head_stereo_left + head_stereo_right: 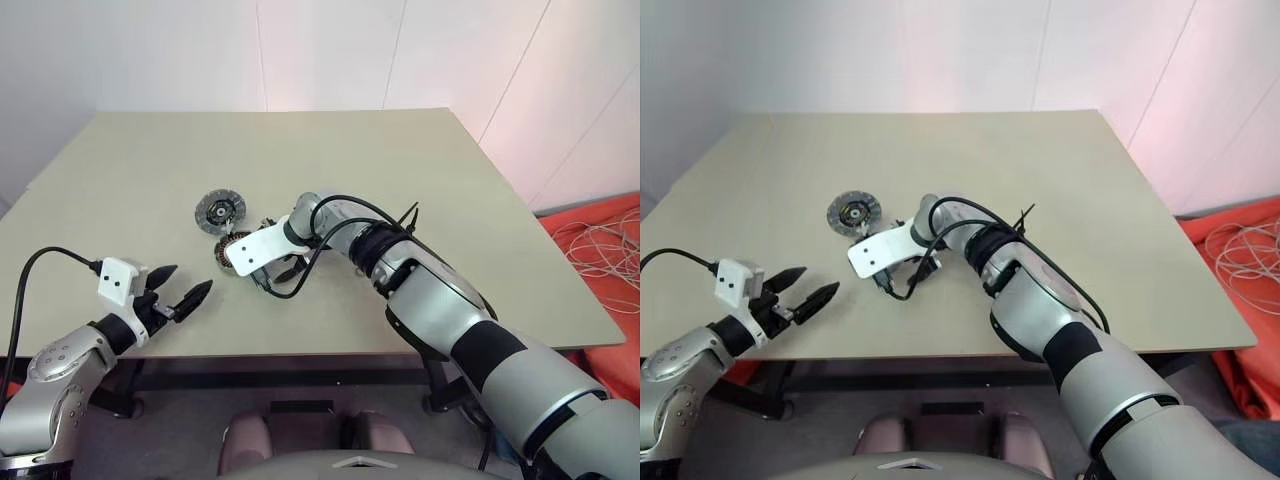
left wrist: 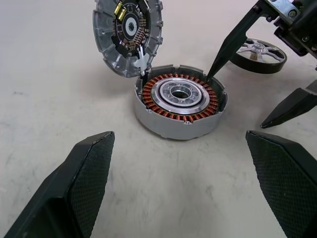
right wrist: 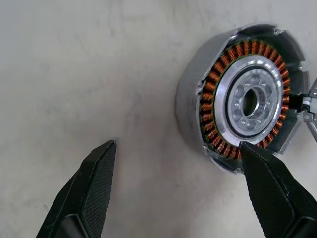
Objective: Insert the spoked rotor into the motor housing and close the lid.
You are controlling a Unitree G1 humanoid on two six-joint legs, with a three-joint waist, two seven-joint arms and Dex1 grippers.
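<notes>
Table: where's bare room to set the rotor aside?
The table is bare across its far half and right side. The motor housing, lid, spoked rotor and right gripper crowd the centre. The left gripper borders the near-left patch.

Grey motor housing ringed with copper-orange windings around silver; lid grey, ribbed.

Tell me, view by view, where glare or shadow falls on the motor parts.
Left wrist view: soft shadow under the motor housing, mild sheen on its silver centre, the spoked rotor glints. Right wrist view: the housing's centre is bright, its outer wall shaded. Left eye view: even light, the lid without glare.
</notes>
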